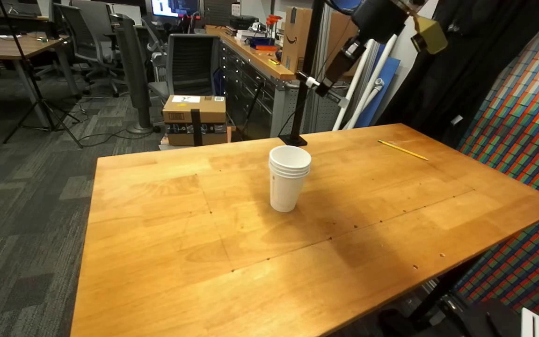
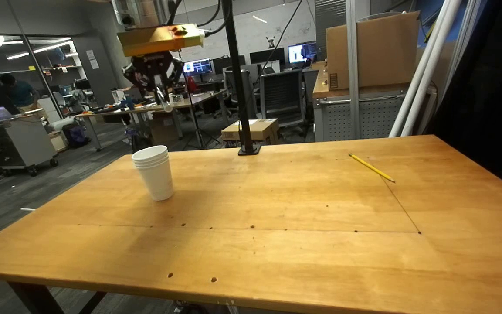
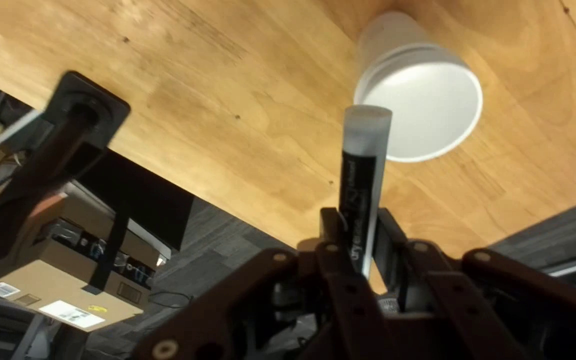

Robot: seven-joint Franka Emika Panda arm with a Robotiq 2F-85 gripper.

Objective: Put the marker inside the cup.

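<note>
One black whitish-ended cylindrical marker [image 3: 362,175] hangs higher than one upright stack of nested white paper cups [image 1: 286,191], apart from it.
The black two-fingered gripper [image 3: 359,222] pinches it; one slim yellow pencil [image 1: 403,150] lies well apart from the stack.

Cup [image 1: 286,192], white, tapered, nested in a stack with several rims showing: stood upright on the wooden table [image 1: 171,262] in an exterior view. Marker [image 1: 313,83], dark with a white part: was clamped lengthwise in the gripper [image 1: 325,89], well above the table. Pencil [image 1: 403,150], yellow: lay near a far corner. Post [image 1: 299,110], black: rose at the far edge, behind the cup. Carton [image 1: 183,116], black-strapped: sat beyond that edge.
</note>
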